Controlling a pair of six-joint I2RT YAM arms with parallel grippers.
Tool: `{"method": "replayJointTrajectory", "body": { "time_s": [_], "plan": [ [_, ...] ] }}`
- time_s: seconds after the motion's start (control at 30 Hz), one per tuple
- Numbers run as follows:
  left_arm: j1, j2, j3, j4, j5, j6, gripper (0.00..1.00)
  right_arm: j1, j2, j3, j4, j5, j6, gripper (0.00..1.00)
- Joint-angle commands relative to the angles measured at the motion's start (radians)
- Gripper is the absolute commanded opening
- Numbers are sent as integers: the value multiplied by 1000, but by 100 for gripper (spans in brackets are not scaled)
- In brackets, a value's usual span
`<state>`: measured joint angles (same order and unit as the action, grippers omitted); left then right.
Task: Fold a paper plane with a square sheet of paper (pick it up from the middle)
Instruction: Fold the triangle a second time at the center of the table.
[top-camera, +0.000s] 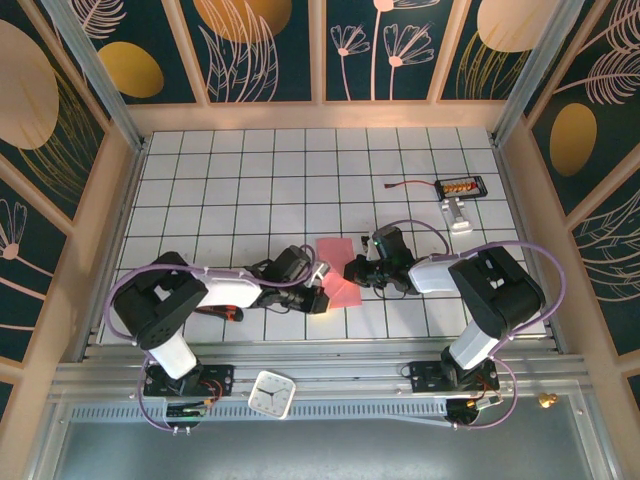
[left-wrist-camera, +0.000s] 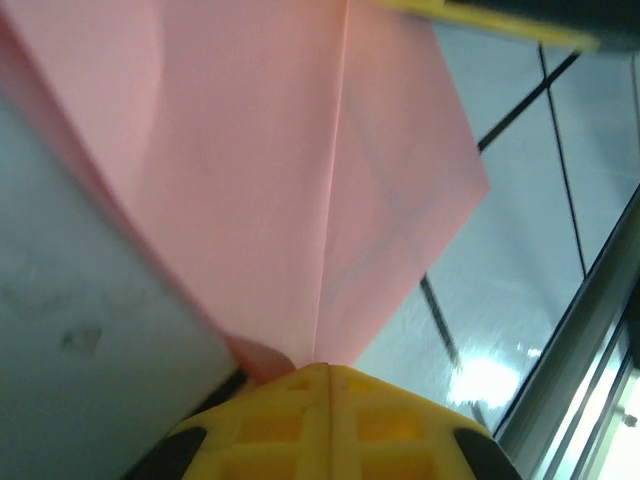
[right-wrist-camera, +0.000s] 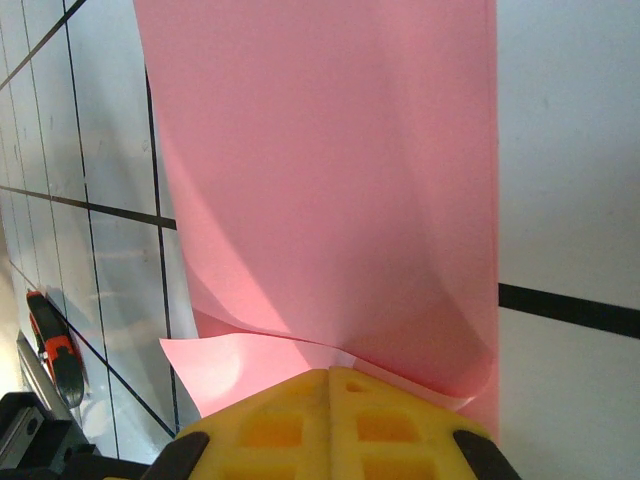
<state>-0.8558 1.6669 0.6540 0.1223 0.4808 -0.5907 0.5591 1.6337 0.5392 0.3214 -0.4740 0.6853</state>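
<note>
Pinching the paper (top-camera: 335, 250) near the table's (top-camera: 200, 190) near edge are your left claw (left-wrist-camera: 330, 372) and right claw (right-wrist-camera: 330, 375). 1 centre crease shows; nose and wings look undone.

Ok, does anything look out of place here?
The small white clock sits askew on the metal rail at the near edge, off the grid table. The pink paper is simply mid-fold.

Open tiles run across the far and left tabletop (top-camera: 230, 170), easy passage there. Back right, a black board (top-camera: 462, 186) and white block (top-camera: 458, 215) stand in the way. The near middle is crowded: left pincer (top-camera: 321, 293) and right pincer (top-camera: 353, 272) pinch the pink sheet (top-camera: 338, 268), with a red-handled tool (right-wrist-camera: 55, 345) lying near
</note>
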Motion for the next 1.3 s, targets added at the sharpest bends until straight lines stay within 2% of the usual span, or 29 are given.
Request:
{"method": "replayJointTrajectory", "body": {
  "time_s": [0.0,0.2,0.33,0.43,0.6,0.83,1.07,1.27],
  "plan": [
    [-8,-48,-23,-217,41,34,0,-4,59,-27,-166,110,-35,0],
    [32,-123,1,40,97,-105,0,-3,63,-24,-154,104,-33,0],
    [39,-91,32,134,35,-157,0,-3,61,-20,-152,98,-33,0],
    [39,-20,87,102,-3,-130,0,-3,60,-18,-151,95,-33,0],
    [38,75,105,85,12,-101,0,-3,59,-6,-152,94,-35,0],
    [39,135,79,32,4,-42,0,-2,62,36,-151,66,-31,0],
    [39,145,76,-75,-57,22,0,-5,-72,95,-184,34,-38,0],
    [40,149,83,-98,-77,34,0,11,-148,40,-138,-5,20,0]
  ]
}}
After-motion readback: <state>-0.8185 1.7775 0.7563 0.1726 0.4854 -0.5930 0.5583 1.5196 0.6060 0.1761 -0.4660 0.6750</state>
